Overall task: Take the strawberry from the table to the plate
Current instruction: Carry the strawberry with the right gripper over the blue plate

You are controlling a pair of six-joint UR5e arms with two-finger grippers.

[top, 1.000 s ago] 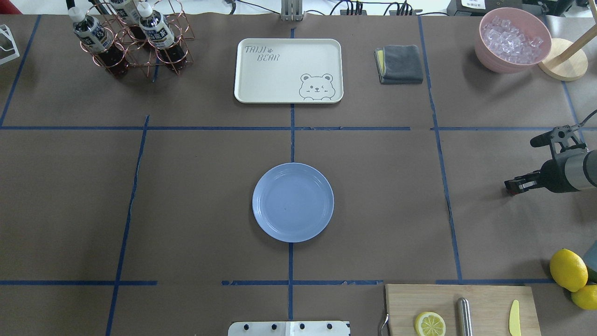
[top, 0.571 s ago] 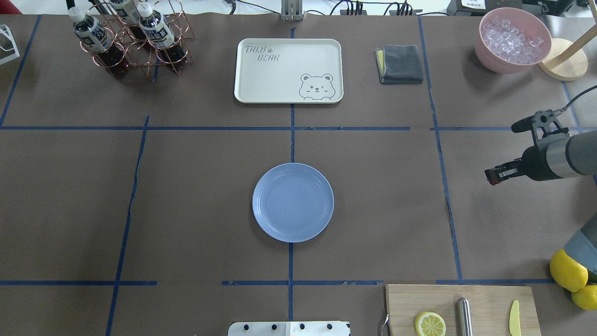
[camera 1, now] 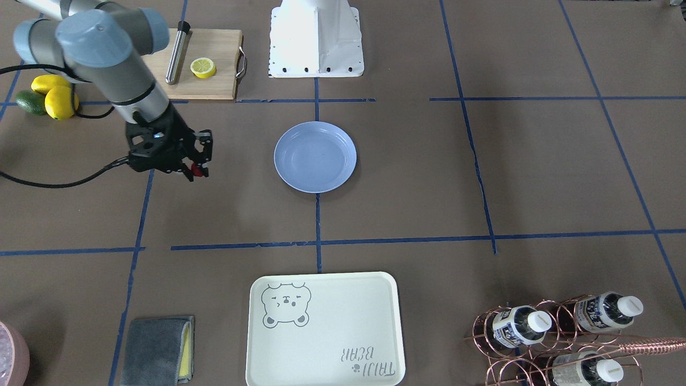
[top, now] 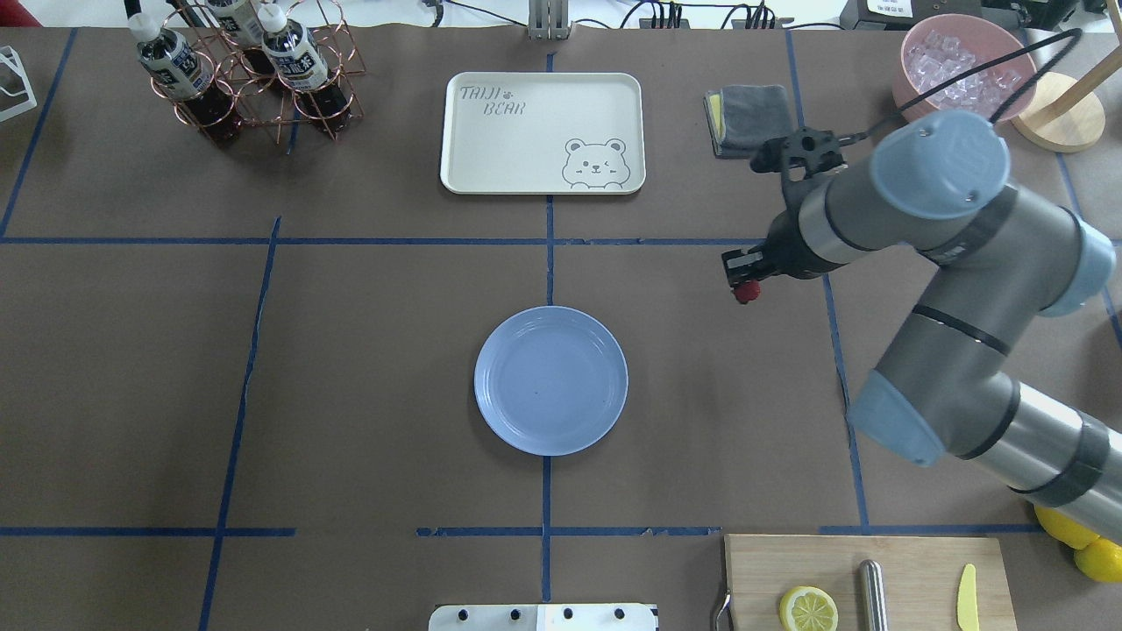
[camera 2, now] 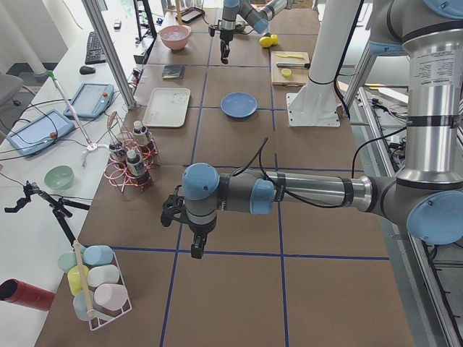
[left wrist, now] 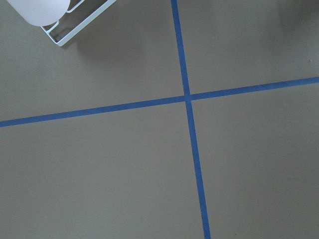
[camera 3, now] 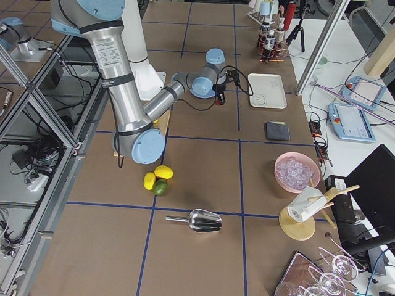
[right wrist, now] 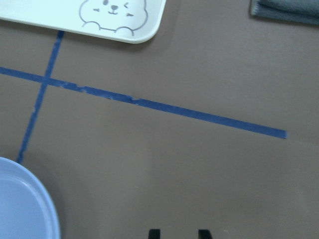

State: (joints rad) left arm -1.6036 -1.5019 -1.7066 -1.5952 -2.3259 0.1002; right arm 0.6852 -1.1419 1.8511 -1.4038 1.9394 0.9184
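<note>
Strawberry [top: 746, 293] in downward-pointing right gripper [top: 742, 282], near plate [top: 550, 380]

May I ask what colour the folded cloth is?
The cloth is dark grey with a yellow edge; best seen front-facing.

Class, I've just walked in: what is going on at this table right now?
The right gripper is shut on the strawberry and holds it above the table, to one side of the plate, not yet over it. The plate is empty. The left gripper hangs over a distant part of the table, away from the plate; whether it is open cannot be told.
</note>
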